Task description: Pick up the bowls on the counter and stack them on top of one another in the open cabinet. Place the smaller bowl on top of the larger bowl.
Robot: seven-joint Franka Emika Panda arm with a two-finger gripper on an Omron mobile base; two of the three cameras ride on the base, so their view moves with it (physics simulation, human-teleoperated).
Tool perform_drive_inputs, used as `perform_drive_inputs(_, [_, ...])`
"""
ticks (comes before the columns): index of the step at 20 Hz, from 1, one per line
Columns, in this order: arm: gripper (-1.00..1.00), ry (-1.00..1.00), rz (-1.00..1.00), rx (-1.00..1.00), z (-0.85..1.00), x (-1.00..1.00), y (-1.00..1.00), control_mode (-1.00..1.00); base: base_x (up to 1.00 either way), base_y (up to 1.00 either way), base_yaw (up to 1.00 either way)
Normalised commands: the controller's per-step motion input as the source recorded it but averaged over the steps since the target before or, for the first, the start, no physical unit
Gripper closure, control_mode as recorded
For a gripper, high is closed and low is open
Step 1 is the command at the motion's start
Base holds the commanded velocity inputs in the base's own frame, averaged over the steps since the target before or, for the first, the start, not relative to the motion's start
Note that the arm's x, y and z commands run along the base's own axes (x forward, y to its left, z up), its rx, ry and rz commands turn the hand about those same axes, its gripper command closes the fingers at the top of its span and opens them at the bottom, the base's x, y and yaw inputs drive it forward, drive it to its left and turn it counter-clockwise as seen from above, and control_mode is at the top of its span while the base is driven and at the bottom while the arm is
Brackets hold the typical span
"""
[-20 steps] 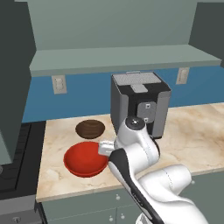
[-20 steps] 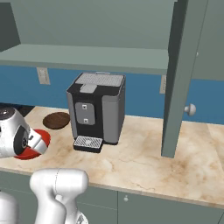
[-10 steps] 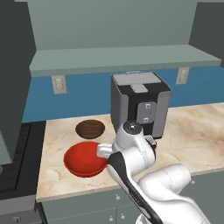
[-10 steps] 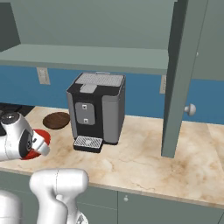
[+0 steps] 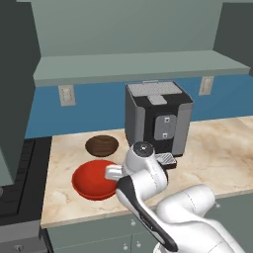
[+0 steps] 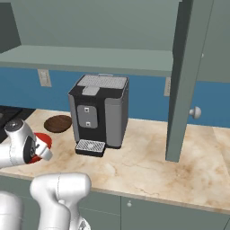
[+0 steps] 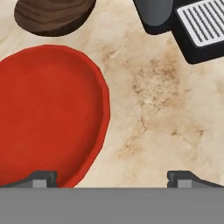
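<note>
Beige marble counter (image 5: 222, 153) under glossy red bowl (image 5: 92, 179), brown wood-grain bowl (image 5: 102, 145)

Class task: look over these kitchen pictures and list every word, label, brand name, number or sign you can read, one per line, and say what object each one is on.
None: no readable text shows in any view.
The coffee machine has a small plain front panel with no letters or numbers.
The red bowl, the brown bowl, the counter and the wall outlets carry no markings.
</note>
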Motion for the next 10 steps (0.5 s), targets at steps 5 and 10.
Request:
perform_drive_inputs(5, [-1.0,0.0,0.0,0.0,-0.21,0.23,0.12,-1.0,0.0,0.0,0.0])
perform_drive_inputs(10, [-1.0,0.0,0.0,0.0,-0.22,0.21,0.1,-1.0,0.0,0.0,0.0])
